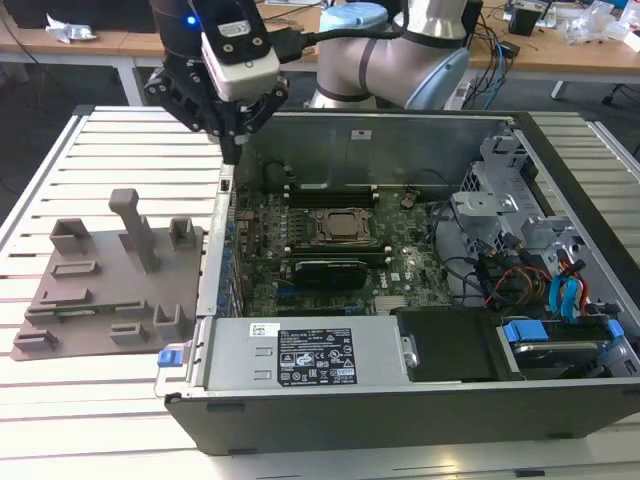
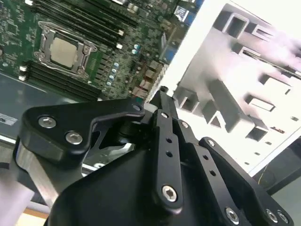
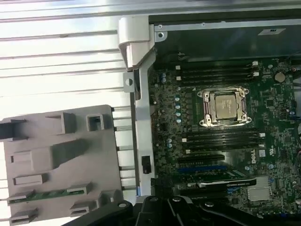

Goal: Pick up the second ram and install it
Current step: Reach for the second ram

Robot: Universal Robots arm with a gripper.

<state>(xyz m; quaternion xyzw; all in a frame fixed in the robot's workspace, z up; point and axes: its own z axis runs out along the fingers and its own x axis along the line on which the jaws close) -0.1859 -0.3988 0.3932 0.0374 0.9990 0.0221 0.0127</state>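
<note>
Fingers [image 1: 232, 138] were closed on nothing, hanging over the case wall [image 3: 141, 117]. The second ram [image 3: 44, 195] stood on edge in the grey tray [image 3: 56, 155], well off to the side, long axis square to that wall.

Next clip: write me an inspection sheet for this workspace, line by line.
Surface: white slatted table carrying a grey tray and an open computer case.
Job's things: ram stick stands in a tray slot, seen in the first wrist view; on the motherboard, memory slots flank the processor socket.
Clutter: nothing seen.
Gripper: gripper hangs above the case wall beside the tray, apart from the ram stick.
Cables: red, blue and black wires bundled inside the case at the exterior view's right.
Surroundings: wooden desks behind, with oddments on them.
</note>
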